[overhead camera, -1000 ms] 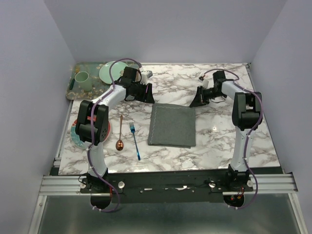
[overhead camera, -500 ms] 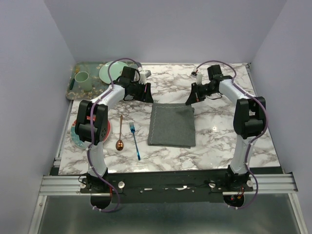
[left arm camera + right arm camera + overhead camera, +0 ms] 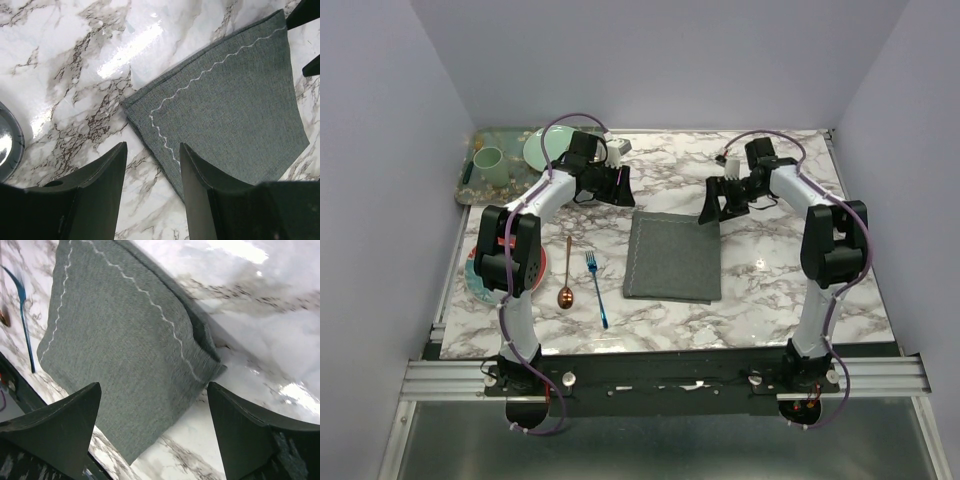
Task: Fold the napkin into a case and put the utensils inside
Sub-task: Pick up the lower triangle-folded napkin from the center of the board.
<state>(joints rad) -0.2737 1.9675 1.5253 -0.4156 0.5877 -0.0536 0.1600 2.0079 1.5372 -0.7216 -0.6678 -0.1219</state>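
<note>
Napkin (image 3: 672, 257) flat on bench (image 3: 770, 290). Right fingers (image 3: 55, 420) wide open, empty, one far corner just under the gap. Left fingers (image 3: 97, 177) part open, empty, other far corner just ahead. Right likely closer.

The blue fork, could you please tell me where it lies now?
In the top view, the blue fork lies on the table, in its left half, between the copper spoon and the folded napkin.

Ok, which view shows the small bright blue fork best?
Top external: the whole small bright blue fork lies clear on the marble table, beside the copper spoon. Right wrist catches only part, at its left edge; left wrist shows none.
</note>
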